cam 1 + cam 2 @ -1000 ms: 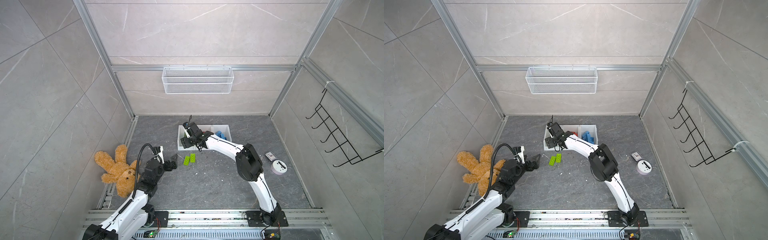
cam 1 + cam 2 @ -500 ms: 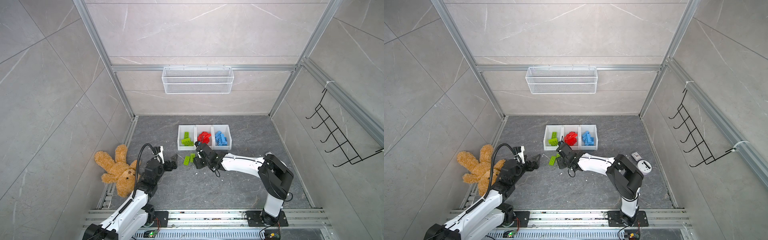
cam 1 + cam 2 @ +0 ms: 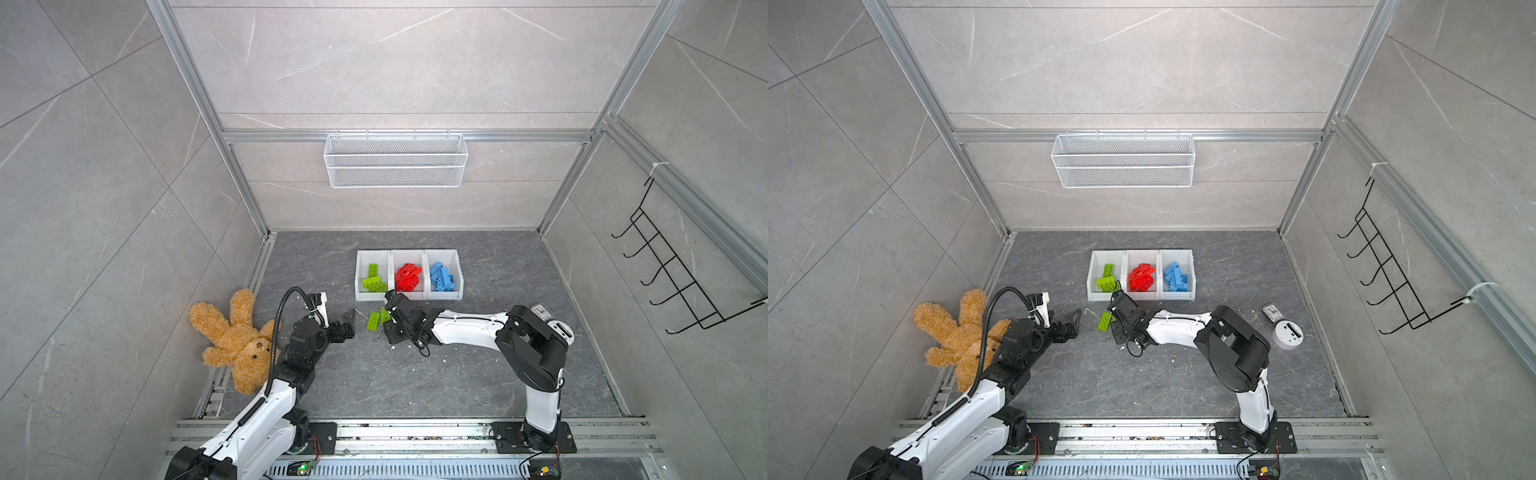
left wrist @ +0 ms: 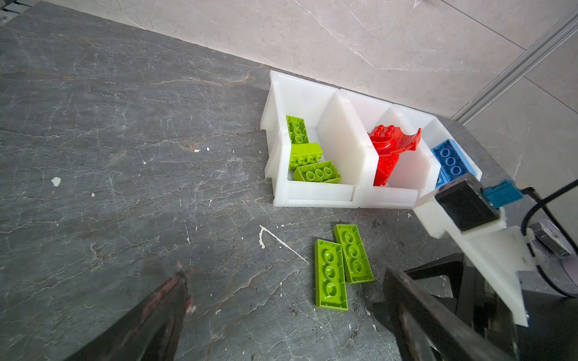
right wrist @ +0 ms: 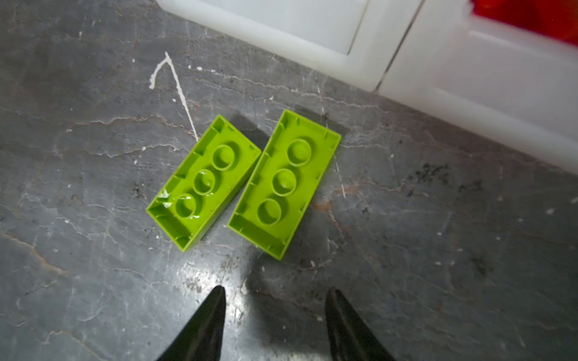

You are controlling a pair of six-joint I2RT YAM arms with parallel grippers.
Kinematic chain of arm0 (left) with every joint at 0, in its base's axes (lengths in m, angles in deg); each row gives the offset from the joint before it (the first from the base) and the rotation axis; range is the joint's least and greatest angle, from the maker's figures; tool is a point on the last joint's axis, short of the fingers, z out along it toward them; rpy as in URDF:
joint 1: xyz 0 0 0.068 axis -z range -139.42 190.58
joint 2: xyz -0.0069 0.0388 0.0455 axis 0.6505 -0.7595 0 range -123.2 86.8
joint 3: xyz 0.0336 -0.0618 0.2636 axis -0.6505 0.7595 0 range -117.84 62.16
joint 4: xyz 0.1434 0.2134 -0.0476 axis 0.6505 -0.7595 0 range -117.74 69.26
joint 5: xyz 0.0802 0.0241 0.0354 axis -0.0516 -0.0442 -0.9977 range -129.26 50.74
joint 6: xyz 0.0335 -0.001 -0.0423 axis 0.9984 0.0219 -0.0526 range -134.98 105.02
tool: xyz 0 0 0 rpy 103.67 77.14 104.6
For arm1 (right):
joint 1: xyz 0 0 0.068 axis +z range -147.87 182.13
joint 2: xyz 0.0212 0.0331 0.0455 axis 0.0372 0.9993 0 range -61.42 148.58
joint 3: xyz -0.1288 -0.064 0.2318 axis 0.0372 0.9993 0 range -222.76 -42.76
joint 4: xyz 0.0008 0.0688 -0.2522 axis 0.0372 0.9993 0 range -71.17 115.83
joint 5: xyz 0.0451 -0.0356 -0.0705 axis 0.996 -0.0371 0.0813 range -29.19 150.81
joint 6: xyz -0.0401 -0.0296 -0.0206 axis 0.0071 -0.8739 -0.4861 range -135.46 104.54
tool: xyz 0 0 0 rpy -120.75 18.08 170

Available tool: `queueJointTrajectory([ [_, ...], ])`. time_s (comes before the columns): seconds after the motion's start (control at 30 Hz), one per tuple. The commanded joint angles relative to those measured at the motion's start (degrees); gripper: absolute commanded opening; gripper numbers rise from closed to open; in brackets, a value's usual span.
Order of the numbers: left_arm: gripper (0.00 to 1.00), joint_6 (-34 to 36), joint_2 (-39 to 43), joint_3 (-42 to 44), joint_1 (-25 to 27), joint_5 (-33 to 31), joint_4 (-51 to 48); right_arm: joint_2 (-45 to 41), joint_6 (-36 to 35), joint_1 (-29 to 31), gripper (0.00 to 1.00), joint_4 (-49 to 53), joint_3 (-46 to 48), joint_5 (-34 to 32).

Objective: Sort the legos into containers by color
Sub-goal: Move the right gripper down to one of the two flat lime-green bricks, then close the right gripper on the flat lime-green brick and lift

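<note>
The right gripper (image 5: pixel 275 293) and left gripper (image 4: pixel 283 275), jaws spread and empty, flank two green bricks (image 5: pixel 284 184) lying on the tabletop (image 5: pixel 93 250) beside the bins (image 5: pixel 359 53).

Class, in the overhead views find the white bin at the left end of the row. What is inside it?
Three lime green bricks lie piled in that bin. The floor beneath them is hidden, so nothing more can be confirmed.
</note>
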Motion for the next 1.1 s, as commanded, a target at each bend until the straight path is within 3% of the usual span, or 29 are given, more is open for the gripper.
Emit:
queueJointTrajectory([
  [0.0, 0.99, 0.2, 0.4, -0.2, 0.1, 0.9, 3.0, 1.5, 0.8, 0.6, 0.53, 0.5, -2.2, -0.9],
  [0.6, 0.99, 0.6, 1.2, -0.3, 0.1, 0.0, 2.0, 9.0, 1.2, -0.3, 0.58, 2.4, -8.5, -4.6],
  [0.8, 0.99, 0.5, 1.2, -0.4, 0.1, -0.1, 1.9, 8.7, 0.9, -0.4, 0.46, 2.3, -7.8, -6.7],
  [1.07, 0.99, 0.3, 1.0, -0.4, 0.1, 0.0, 2.0, 7.0, 0.4, -0.4, 0.39, 1.2, -5.8, -7.6],
])
